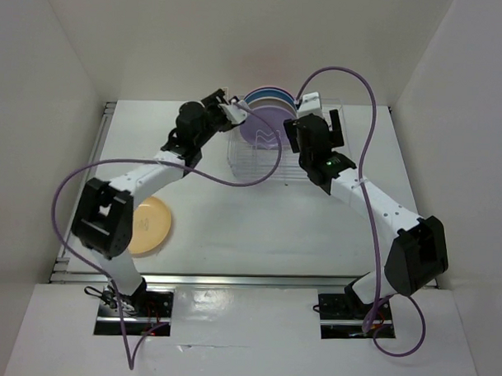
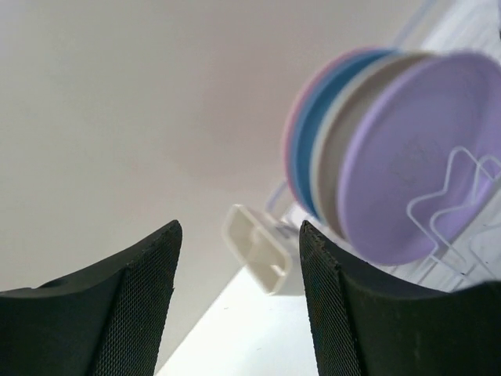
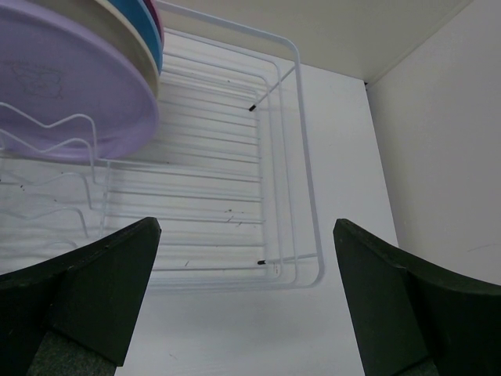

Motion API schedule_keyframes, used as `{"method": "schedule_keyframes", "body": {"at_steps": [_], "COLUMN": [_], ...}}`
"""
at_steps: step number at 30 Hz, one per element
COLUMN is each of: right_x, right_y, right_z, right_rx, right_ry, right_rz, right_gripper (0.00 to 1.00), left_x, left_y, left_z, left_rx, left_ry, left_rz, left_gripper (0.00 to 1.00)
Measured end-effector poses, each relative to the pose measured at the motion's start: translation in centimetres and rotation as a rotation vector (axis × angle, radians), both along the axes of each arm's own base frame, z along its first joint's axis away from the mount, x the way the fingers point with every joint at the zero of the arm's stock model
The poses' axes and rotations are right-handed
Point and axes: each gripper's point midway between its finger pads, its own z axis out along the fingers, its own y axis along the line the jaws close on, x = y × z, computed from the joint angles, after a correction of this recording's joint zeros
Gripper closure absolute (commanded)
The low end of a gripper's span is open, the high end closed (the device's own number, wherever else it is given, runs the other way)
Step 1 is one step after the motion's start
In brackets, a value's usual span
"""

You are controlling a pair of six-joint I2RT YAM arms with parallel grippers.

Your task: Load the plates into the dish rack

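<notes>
The dish rack (image 1: 260, 168) stands at the back of the table. Four plates stand upright in it: pink (image 2: 293, 129), blue (image 2: 309, 149), cream-white (image 2: 335, 153) and purple (image 2: 415, 157) at the front, also seen from above (image 1: 265, 129). The orange-yellow plate (image 1: 151, 226) lies flat on the table at the near left, partly under my left arm. My left gripper (image 1: 233, 111) (image 2: 239, 227) is open and empty just left of the standing plates. My right gripper (image 1: 315, 124) (image 3: 246, 227) is open and empty above the rack's bare right part (image 3: 305, 157), with the purple plate (image 3: 70, 86) to its left.
The cream cutlery cup (image 2: 258, 247) hangs on the rack's end nearest my left gripper. White walls close in the table at the back and on both sides. Purple cables loop over both arms.
</notes>
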Motion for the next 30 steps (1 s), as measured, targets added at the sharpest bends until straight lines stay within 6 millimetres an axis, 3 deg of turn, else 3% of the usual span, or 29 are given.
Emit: {"method": "schedule_keyframes", "body": {"at_steps": [3, 5, 8, 10, 11, 14, 15, 16, 17, 19, 21, 23, 30], "right_x": [0.1, 0.0, -0.4, -0.8, -1.0, -1.5, -1.6, -1.7, -1.8, -1.9, -2.0, -2.0, -2.7], "right_y": [-0.1, -0.2, -0.8, -1.2, -1.4, -2.1, -2.2, -2.3, -2.4, -2.4, -2.5, -2.5, -2.9], "right_z": [-0.1, -0.4, -0.9, -0.9, -0.9, -0.2, 0.2, 0.5, 0.8, 1.4, 1.7, 1.7, 1.6], "right_rx": [0.002, -0.004, -0.025, -0.038, -0.040, -0.041, -0.037, -0.033, -0.027, -0.019, -0.015, -0.014, -0.017], "right_ry": [-0.005, -0.005, 0.001, -0.001, -0.009, -0.031, -0.041, -0.050, -0.059, -0.074, -0.081, -0.082, -0.084], "right_rz": [-0.003, -0.002, -0.002, -0.003, -0.002, -0.008, -0.008, -0.009, -0.010, -0.009, -0.009, -0.008, -0.010], "right_gripper": [0.00, 0.00, 0.00, 0.00, 0.00, 0.00, 0.00, 0.00, 0.00, 0.00, 0.00, 0.00, 0.00], "left_x": [-2.9, -4.7, -6.7, -6.6, -6.5, -8.5, -10.0, -11.4, -12.8, -14.2, -14.8, -15.5, -15.8], "left_y": [2.1, 3.9, 7.4, 12.2, 15.6, 23.9, 26.1, 27.3, 28.0, 28.3, 28.5, 28.9, 28.8], "left_z": [5.7, 8.1, 7.9, 5.5, 3.3, -5.9, -9.2, -11.8, -14.4, -17.6, -19.6, -20.6, -20.4], "left_rx": [-0.043, -0.085, -0.159, -0.200, -0.225, -0.269, -0.292, -0.312, -0.343, -0.426, -0.497, -0.530, -0.505], "left_ry": [-0.027, -0.034, 0.070, 0.178, 0.244, 0.494, 0.584, 0.662, 0.755, 0.902, 1.003, 1.048, 1.047], "left_rz": [0.047, 0.087, 0.141, 0.236, 0.310, 0.493, 0.550, 0.578, 0.597, 0.563, 0.515, 0.511, 0.483], "left_gripper": [0.31, 0.31, 0.31, 0.31, 0.31, 0.31, 0.31, 0.38, 0.45, 0.57, 0.55, 0.52, 0.42]}}
